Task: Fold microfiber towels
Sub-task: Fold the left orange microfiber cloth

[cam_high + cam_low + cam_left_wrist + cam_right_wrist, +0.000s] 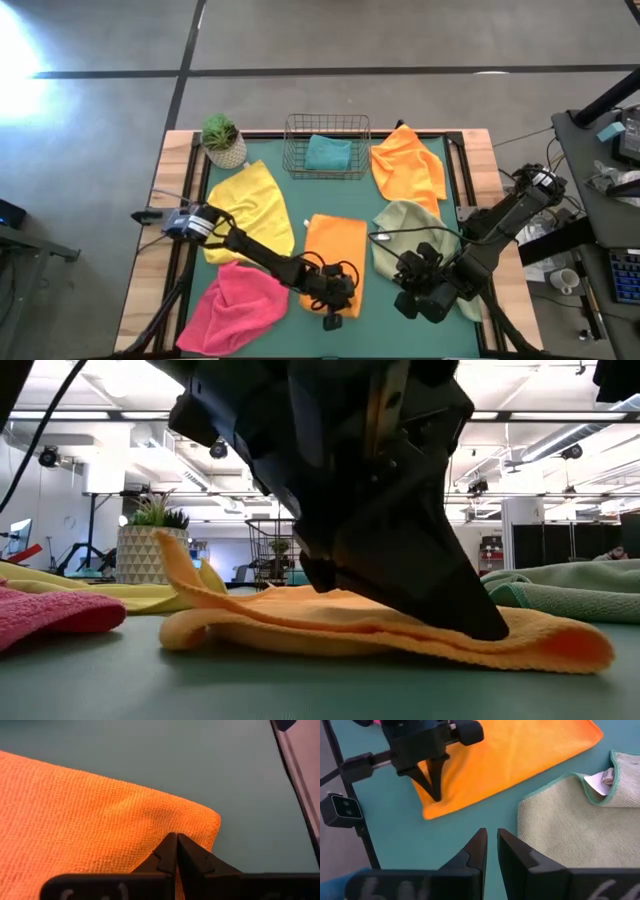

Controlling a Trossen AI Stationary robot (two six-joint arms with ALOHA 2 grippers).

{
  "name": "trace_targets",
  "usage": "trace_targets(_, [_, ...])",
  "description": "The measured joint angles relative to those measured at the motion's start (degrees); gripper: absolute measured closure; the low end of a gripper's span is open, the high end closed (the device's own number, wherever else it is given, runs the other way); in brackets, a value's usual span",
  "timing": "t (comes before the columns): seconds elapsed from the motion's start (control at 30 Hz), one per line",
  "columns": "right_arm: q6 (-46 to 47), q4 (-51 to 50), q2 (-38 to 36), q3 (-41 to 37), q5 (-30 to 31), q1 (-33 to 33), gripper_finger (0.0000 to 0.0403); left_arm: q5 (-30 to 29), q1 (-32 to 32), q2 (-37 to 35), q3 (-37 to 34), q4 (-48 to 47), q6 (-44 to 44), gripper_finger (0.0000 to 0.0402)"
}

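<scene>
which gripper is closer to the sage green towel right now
Right. The right gripper hangs over the mat just off the near edge of the sage green towel. The left gripper is farther, tips shut on the middle orange towel.

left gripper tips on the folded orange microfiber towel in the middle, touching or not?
Touching. Left wrist view: the left gripper, fingers shut, presses its tips into the folded orange microfiber towel near its corner, no gap visible. Right wrist view agrees.

The orange towel (90, 820) under the left tool (176, 837) is nubby woven cloth, matt. That tool's fingers look hard, dull black plastic. The worktop (400, 840) around it is smooth matt teal, edged in pale wood (170, 170).
</scene>
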Motion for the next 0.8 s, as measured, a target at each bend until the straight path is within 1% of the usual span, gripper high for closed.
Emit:
trace_targets(0.2, [-2.4,0.2,0.0,0.0,0.0,0.0,0.0367,-0.3,0.1,-4.1,0.0,-0.4,0.4,0.0402])
trace_targets(0.27, [-4.1,0.9,0.0,0.0,0.0,0.0,0.0367,-0.5,-0.1,-5.8,0.0,-2.2,1.6,0.0402])
trace_targets(0.37, [-8.3,3.7,0.0,0.0,0.0,0.0,0.0367,-2.3,-0.6,-9.1,-0.1,-8.9,2.0,0.0402])
trace_targets(0.5, [-15.1,7.6,0.0,0.0,0.0,0.0,0.0367,-6.4,-1.8,-13.8,-0.2,-19.4,2.1,0.0402])
trace_targets(0.6, [-17.6,8.7,0.0,0.0,0.0,0.0,0.0367,-8.7,-3.1,-16.7,-0.7,-25.3,2.1,0.0402])
trace_targets(0.8, [-21.1,9.4,0.1,0.0,0.0,0.0,0.0365,-10.1,-6.3,-20.6,-0.7,-33.1,2.0,0.0402])
